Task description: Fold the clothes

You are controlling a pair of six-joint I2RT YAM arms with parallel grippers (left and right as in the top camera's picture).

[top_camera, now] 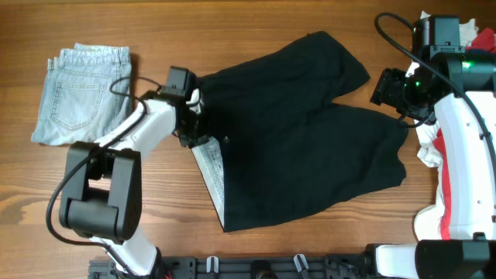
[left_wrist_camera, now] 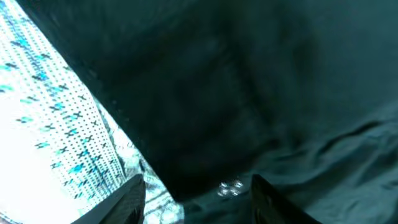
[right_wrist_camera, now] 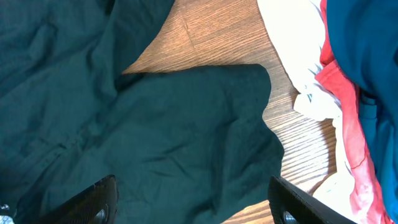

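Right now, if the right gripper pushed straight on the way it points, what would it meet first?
Most likely the black trousers. The right gripper, jaws open, aims at one leg end of them, and nothing shows in between. How far off the cloth lies is unclear from the wrist view.

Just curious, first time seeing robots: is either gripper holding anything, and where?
Nothing is held: the left gripper and right gripper both stand open over the black garment.

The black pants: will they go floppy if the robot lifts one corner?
Probably floppy: the black pants lie in soft wrinkles and folds. Likely light too, since the cloth looks thin. Pushed, they would probably bunch up rather than slide on the wooden table.
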